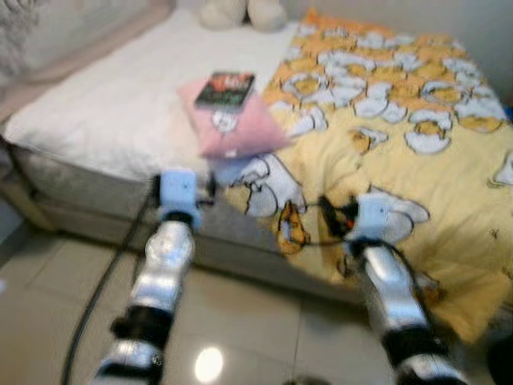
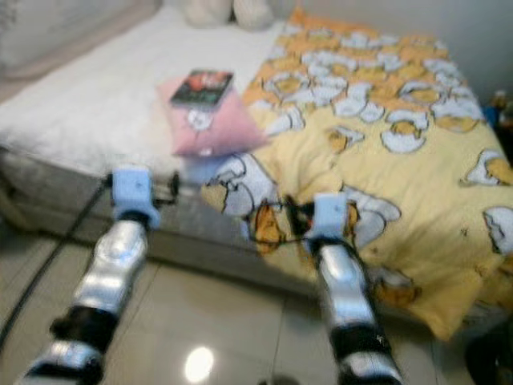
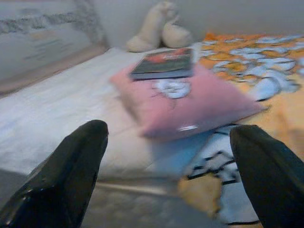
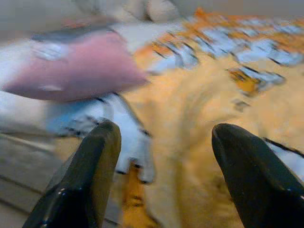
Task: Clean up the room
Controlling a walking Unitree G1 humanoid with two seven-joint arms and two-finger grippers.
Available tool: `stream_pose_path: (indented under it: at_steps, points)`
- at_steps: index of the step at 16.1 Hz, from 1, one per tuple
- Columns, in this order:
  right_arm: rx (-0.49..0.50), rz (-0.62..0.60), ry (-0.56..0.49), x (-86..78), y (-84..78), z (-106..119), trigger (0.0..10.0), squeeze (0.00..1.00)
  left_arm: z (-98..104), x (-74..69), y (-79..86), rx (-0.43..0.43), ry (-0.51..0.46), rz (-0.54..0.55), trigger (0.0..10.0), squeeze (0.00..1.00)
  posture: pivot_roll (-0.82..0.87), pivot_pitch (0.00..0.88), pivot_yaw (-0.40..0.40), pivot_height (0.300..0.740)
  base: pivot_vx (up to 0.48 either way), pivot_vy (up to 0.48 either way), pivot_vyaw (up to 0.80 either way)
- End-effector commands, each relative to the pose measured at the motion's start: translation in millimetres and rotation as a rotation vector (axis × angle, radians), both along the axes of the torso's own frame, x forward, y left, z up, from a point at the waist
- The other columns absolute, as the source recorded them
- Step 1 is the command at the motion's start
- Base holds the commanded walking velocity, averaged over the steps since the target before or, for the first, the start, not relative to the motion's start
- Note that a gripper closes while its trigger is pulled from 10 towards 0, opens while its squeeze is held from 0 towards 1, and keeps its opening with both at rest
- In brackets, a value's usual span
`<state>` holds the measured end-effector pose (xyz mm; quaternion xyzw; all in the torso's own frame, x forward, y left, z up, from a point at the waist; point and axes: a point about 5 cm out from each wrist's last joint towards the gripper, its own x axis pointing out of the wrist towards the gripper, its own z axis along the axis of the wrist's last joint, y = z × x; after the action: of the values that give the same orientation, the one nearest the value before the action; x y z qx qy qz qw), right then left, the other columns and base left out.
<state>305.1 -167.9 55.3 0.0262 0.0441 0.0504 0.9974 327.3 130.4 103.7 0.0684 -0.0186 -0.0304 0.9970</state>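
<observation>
The left gripper (image 3: 168, 175) has its fingers spread wide and holds nothing; it hovers at the edge of the bed (image 1: 104, 112), aimed at the pink pillow (image 3: 190, 102). The right gripper (image 4: 164, 178) is also spread wide and empty, over the hanging edge of the yellow blanket (image 1: 417, 160).

A dark book (image 1: 225, 90) lies flat on the far part of the pillow, and the pillow sits where the bare white mattress meets the blanket, with one corner over the blanket's edge. These look like the things to tidy.

What could go wrong: if the left gripper pinches or tugs the pillow first, the book will probably slide off, since nothing holds it there. A soft pillow may also squash and slip out of two thin fingers. The right gripper is near loose folds of blanket and could snag the cloth and drag it further off the bed. A black cable (image 1: 104, 289) hangs beside the left arm and might catch on the bed frame as the arm reaches.

All four views are blurred. The book's cover cannot be read, the pale stuffed toy (image 3: 159, 26) at the head of the bed is cut off in the head views, and the dark object at the lower right corner of the floor is too cropped to name.
</observation>
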Motion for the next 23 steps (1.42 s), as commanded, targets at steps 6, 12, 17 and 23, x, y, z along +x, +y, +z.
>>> stream_pose_path:
  at_steps: [6, 12, 17, 23]
  points:
    - [-0.008, 0.041, -0.059, 6.2, 12.3, 13, 10.0, 0.00, 5, 2.3, 9.3, -0.007, -0.027, 0.040, 10.0, 0.00, 0.00, 0.000, -0.004, 0.740, 0.480, 0.000, 0.20]
    - [-0.019, 0.039, -0.081, 5.2, 12.1, 14, 10.0, 0.00, 4, 4.1, 5.0, 0.021, -0.021, -0.019, 10.0, 0.00, 0.00, 0.000, -0.001, 0.740, 0.480, 0.000, 0.19]
    - [-0.018, 0.031, -0.110, 4.7, 12.9, 17, 10.0, 0.00, 5, 6.6, 6.1, 0.021, -0.021, -0.038, 10.0, 0.00, -0.01, 0.000, -0.003, 0.740, 0.480, 0.000, 0.00]
    - [-0.013, 0.013, -0.161, 8.4, 16.3, 32, 10.0, 0.00, 10, 7.6, 7.7, 0.044, -0.053, -0.057, 10.0, 0.00, -0.01, 0.000, -0.004, 0.740, 0.473, 0.000, -0.39]
